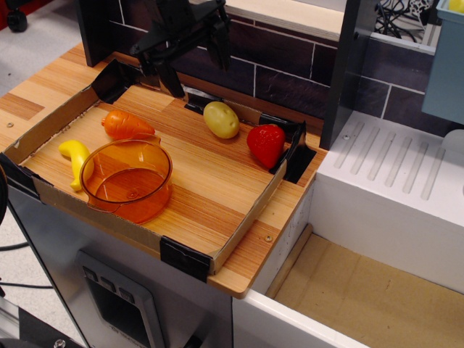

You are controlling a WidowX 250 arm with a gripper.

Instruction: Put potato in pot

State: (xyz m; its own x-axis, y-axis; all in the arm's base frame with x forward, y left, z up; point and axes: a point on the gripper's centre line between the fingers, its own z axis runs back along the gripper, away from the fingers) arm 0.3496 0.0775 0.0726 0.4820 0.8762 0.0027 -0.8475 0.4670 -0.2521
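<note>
- Near the back edge of the table [217,188], against the dark tiled wall, the potato [221,119] lies on the wood, just beside the red strawberry [266,144] and untouched.
- Above and to its left hangs the black pincer [194,69], its two fingers spread apart with nothing between them, clear of the potato.
- At the front left stands the pot [127,178], upright and holding nothing, with the carrot [126,125] just behind it and the banana [75,158] at its left side.
- Nothing of the task looks done: by my reading the arm is only on its approach.
- What remains is lowering over the potato, closing on it, carrying it across to the pot and letting go inside.
</note>
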